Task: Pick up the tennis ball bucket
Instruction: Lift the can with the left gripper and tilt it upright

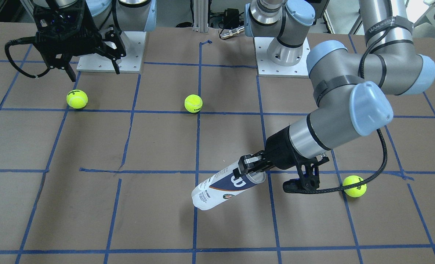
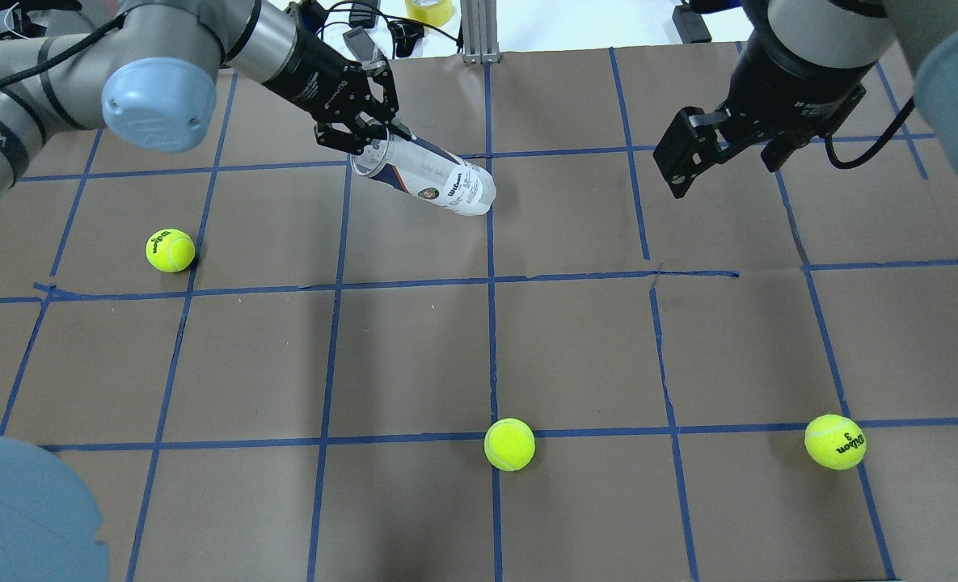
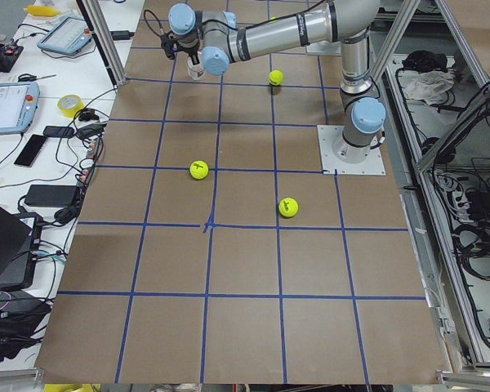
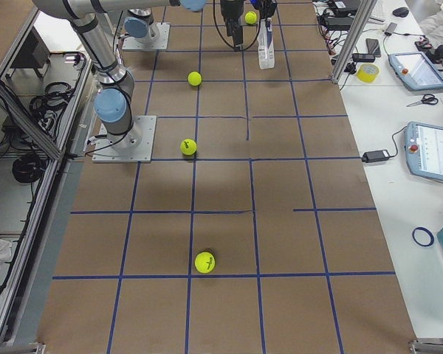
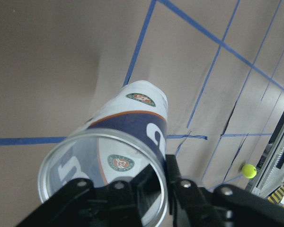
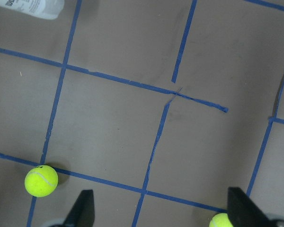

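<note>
The tennis ball bucket (image 1: 221, 187) is a clear tube with a white, dark blue and orange label and a silvery rim. My left gripper (image 1: 248, 167) is shut on its open rim, one finger inside and one outside. The tube hangs tilted, its closed end low and just above the table, with its shadow showing apart from it. It also shows in the overhead view (image 2: 430, 174) under my left gripper (image 2: 365, 133), and in the left wrist view (image 5: 128, 142). My right gripper (image 2: 725, 162) is open and empty, well above the table on the other side, far from the tube.
Five yellow-green tennis balls lie loose on the brown, blue-taped table (image 2: 576, 347): two at the left (image 2: 170, 250), one near the middle (image 2: 509, 444), two at the right (image 2: 835, 441). The arm bases stand at the robot's edge (image 1: 283, 58).
</note>
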You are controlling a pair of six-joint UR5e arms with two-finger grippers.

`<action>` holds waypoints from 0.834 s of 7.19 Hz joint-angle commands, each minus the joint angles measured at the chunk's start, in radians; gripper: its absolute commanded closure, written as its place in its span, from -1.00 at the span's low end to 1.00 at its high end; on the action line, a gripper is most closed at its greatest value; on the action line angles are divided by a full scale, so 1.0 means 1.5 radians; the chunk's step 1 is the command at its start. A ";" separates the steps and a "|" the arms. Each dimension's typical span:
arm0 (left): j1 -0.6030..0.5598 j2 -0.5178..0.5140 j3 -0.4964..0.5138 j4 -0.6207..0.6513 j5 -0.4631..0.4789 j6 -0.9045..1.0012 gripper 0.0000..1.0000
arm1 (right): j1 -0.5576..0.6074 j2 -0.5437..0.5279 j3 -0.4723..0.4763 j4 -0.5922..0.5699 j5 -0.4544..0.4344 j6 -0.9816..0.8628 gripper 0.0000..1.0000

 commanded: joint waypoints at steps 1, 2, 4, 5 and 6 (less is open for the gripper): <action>-0.068 -0.011 0.048 0.001 0.208 0.000 1.00 | -0.003 0.000 0.005 0.022 -0.004 -0.002 -1.00; -0.098 -0.013 0.057 -0.001 0.306 0.036 1.00 | 0.000 0.000 0.006 0.025 -0.002 0.000 -1.00; -0.131 -0.028 0.060 0.001 0.412 0.098 1.00 | -0.003 0.000 0.005 0.028 -0.007 -0.009 -1.00; -0.133 -0.041 0.061 0.004 0.412 0.104 1.00 | -0.002 0.000 0.005 0.027 -0.006 -0.008 -1.00; -0.133 -0.050 0.061 0.012 0.407 0.104 1.00 | -0.002 0.000 0.006 0.022 -0.006 -0.010 -1.00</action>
